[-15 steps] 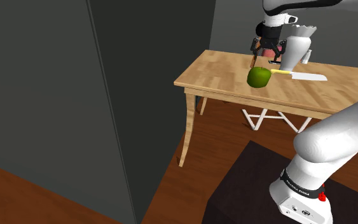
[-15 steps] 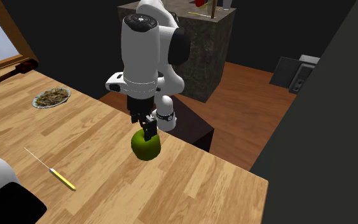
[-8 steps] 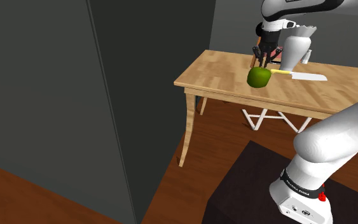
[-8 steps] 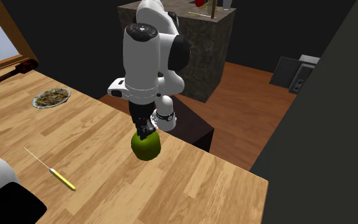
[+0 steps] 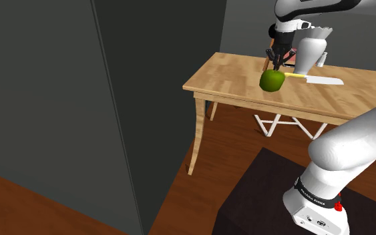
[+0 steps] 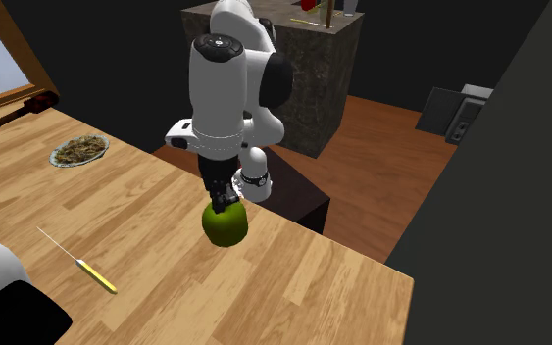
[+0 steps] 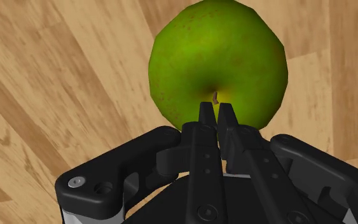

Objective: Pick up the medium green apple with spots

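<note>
Apple [image 5: 271,81] on wooden table [image 5: 228,75], dark walls [image 5: 46,100]

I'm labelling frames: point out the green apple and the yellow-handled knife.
Green speckled round apple [image 7: 219,60], wrist view, on its upper skin.
Thin-bladed knife with yellow handle [image 6: 98,276], second exterior view, on the yellow handle.

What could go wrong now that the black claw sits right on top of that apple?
1. The gripper is shut above the stem of the green apple, not round its sides. Pressing down from here would likely just roll the apple away.
2. The green apple lies close to the edge of the wooden table, so a nudge might tip it off.
</note>
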